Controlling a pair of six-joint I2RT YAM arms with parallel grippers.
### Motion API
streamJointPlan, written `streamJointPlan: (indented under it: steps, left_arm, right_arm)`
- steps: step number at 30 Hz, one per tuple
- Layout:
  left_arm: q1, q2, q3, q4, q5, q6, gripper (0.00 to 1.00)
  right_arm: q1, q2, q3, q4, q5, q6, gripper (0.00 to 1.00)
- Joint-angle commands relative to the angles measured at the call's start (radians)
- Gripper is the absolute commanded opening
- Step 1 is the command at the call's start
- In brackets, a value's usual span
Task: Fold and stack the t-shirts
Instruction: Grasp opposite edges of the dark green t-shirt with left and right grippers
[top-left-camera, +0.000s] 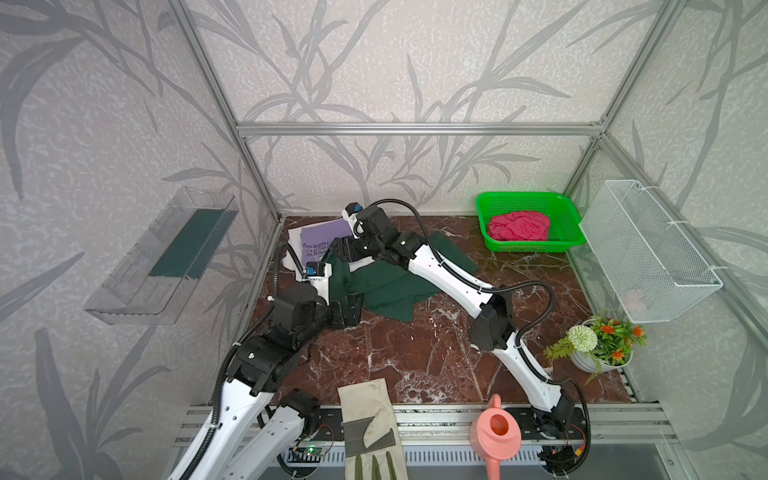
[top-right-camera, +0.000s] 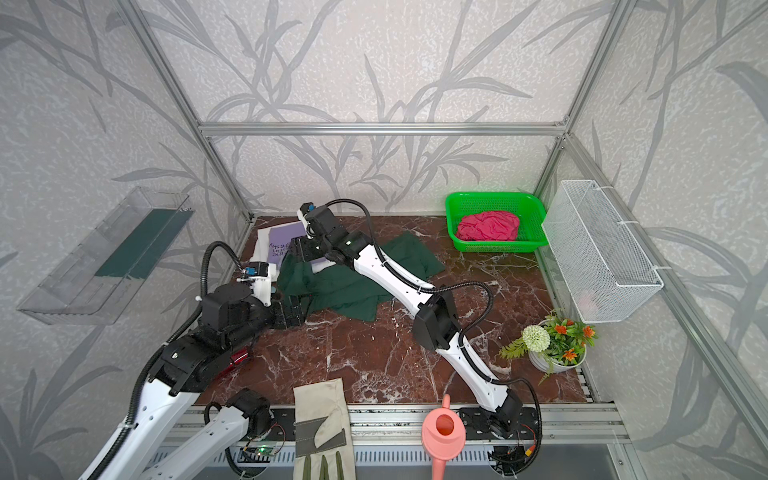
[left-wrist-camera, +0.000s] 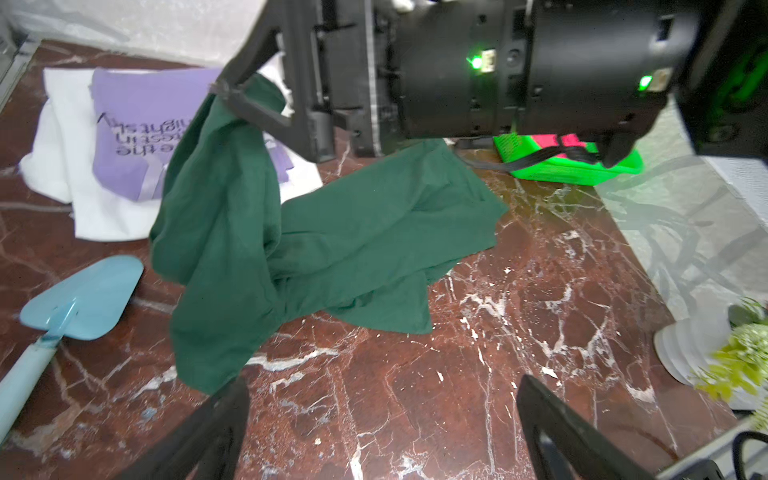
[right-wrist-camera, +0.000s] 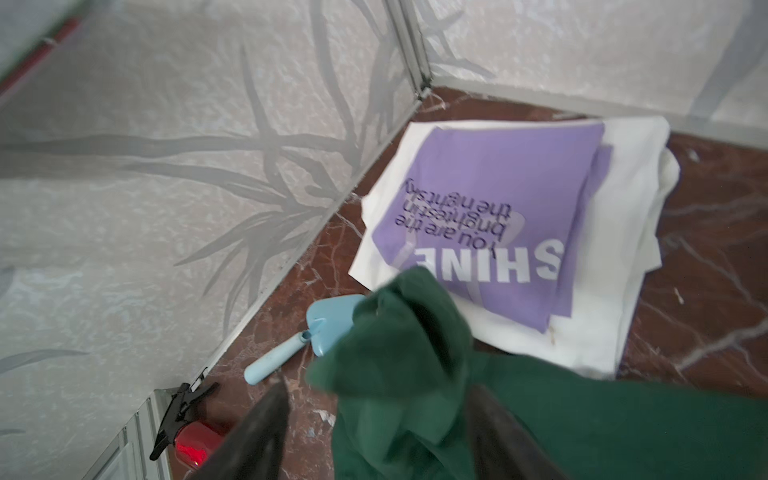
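Cloth of dark green tee (right-wrist-camera: 395, 345) bunched between parted jaws of right hand (right-wrist-camera: 378, 386), just beside lilac tee (right-wrist-camera: 490, 199); held or loose, cannot tell. Wide, empty: left hand (left-wrist-camera: 380, 386), near that tee. Done: lilac tee folded atop white tee (right-wrist-camera: 623, 249). Remaining: dark green tee, rumpled on bench (top-left-camera: 415, 353), long axis running away from lilac tee, raised corner toward it; pink-red tee (top-left-camera: 518, 225), well apart, unfolded.

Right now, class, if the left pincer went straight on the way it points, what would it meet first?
Probably the dark green t-shirt, crumpled just ahead of the open left pincer. Only bare marble tabletop shows between them; depth is unclear, so it might graze that first.
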Motion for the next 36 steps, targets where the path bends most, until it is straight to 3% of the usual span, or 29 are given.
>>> streamJointPlan:
  steps: [1,3,9,13,17,21,29,33,35,36]
  left_arm:
    - [0.003,0.081,-0.002,-0.088,-0.094,-0.09,0.99]
    - [0.003,0.142,-0.004,-0.12,-0.122,-0.137,0.93]
    - [0.006,0.376,-0.004,-0.188,-0.207,-0.265,0.81]
    - [0.012,0.498,-0.009,-0.143,-0.291,-0.285,0.73]
    - [0.055,0.614,-0.013,-0.067,-0.3,-0.269,0.64]
    - [0.145,0.732,-0.013,-0.005,-0.191,-0.235,0.54]
    - [0.162,0.865,-0.005,0.064,-0.138,-0.21,0.54]
    - [0.163,0.921,-0.004,0.076,-0.131,-0.219,0.52]
    - [0.163,0.941,-0.003,0.081,-0.12,-0.221,0.45]
    - [0.164,0.946,-0.005,0.083,-0.114,-0.223,0.37]
  right_arm:
    - [-0.051,-0.177,-0.128,-0.076,0.05,-0.045,0.79]
    - [-0.083,-0.288,-0.297,-0.058,0.102,-0.049,0.79]
    - [-0.233,-0.721,-1.046,0.24,0.13,0.049,0.79]
    - [-0.331,-0.908,-1.323,0.242,0.097,0.053,0.79]
    - [-0.38,-0.994,-1.457,0.22,0.074,0.033,0.79]
    - [-0.417,-1.031,-1.539,0.226,0.057,0.029,0.79]
    - [-0.467,-0.997,-1.572,0.265,0.015,0.022,0.79]
    - [-0.486,-0.937,-1.548,0.276,0.047,0.021,0.79]
    - [-0.497,-0.894,-1.531,0.292,0.039,0.021,0.77]
    - [-0.499,-0.867,-1.517,0.3,0.038,0.015,0.76]
